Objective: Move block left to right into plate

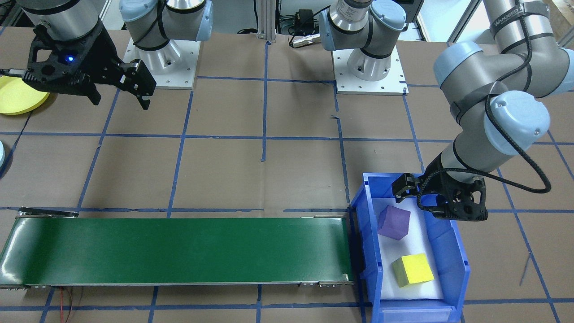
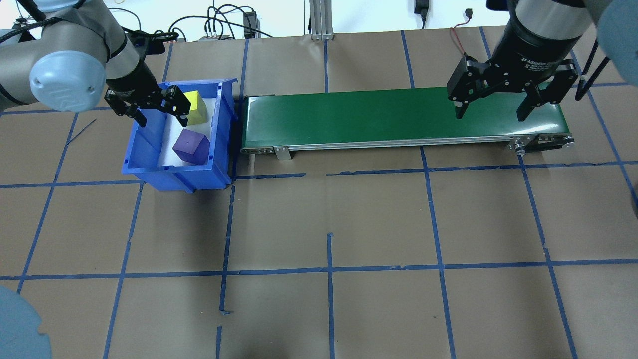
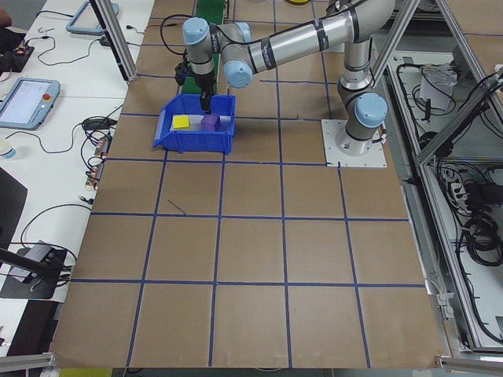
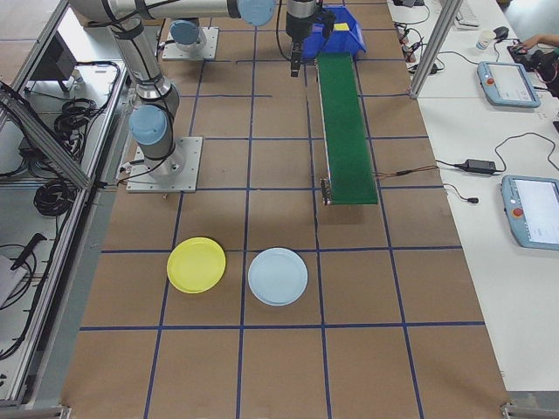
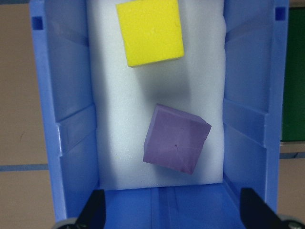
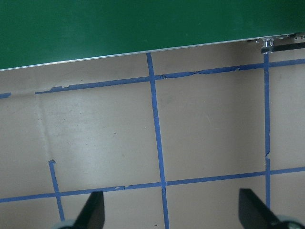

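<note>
A purple block [image 1: 393,222] [image 2: 190,146] [image 5: 175,145] and a yellow block [image 1: 412,269] [image 2: 197,108] [image 5: 151,31] lie on white foam inside a blue bin [image 1: 457,251] [image 2: 149,154] [image 5: 66,119]. My left gripper [image 2: 162,118] [image 5: 174,212] [image 1: 430,199] hangs open just above the bin, near the purple block, holding nothing. At the other end of the table my right gripper [image 2: 491,110] [image 1: 120,99] [image 6: 172,212] is open and empty, raised above the table beside the belt's end. The yellow plate [image 1: 18,96] [image 4: 196,264] lies beyond it.
A green conveyor belt [image 1: 179,251] [image 2: 398,117] [image 4: 345,122] runs from the bin toward the right gripper's side. A light blue plate [image 4: 278,276] lies next to the yellow one. Blue tape lines grid the brown table. Screens and cables lie on side benches.
</note>
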{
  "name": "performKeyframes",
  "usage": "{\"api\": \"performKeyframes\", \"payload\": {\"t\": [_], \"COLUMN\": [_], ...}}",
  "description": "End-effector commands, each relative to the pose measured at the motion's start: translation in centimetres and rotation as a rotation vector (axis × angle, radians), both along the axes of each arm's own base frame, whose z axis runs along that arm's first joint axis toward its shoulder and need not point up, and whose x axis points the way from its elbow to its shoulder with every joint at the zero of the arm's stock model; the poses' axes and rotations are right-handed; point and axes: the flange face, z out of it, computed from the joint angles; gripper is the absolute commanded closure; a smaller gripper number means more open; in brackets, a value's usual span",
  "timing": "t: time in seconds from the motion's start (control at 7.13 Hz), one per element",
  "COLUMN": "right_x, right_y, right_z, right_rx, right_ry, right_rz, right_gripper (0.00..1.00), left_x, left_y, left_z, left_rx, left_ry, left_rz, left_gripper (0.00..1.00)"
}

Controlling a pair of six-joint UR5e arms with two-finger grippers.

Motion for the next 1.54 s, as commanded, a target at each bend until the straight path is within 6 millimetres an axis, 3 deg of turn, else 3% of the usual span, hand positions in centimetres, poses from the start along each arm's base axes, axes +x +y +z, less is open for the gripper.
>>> {"api": "performKeyframes", "payload": {"t": [0.0,0.56,0.98,1.4], "right_x": [0.0,0.0,0.0,0.0], "right_y": [0.0,0.0,0.0,0.0], "right_z": [0.0,0.0,0.0,0.0], "right_rx": [0.002,0.001,0.001,0.001], "right_ry": [0.002,0.008,0.008,0.008], "right_rz": [0.000,0.004,0.006,0.004], "right_gripper": [0.00,0.00,0.00,0.00], "left_x": [0.0,0.2,0.3,0.3], "left_y": [0.1,-1.2,-1.9,-1.7], "left_z": [-1.9,-5.4,-7.8,-9.8], "left_rx": [0.008,0.017,0.030,0.065], "left_ry": [0.004,0.013,0.020,0.030], "left_rz": [-0.078,-0.256,-0.254,-0.248], "left_gripper": [0.00,0.00,0.04,0.03]}}
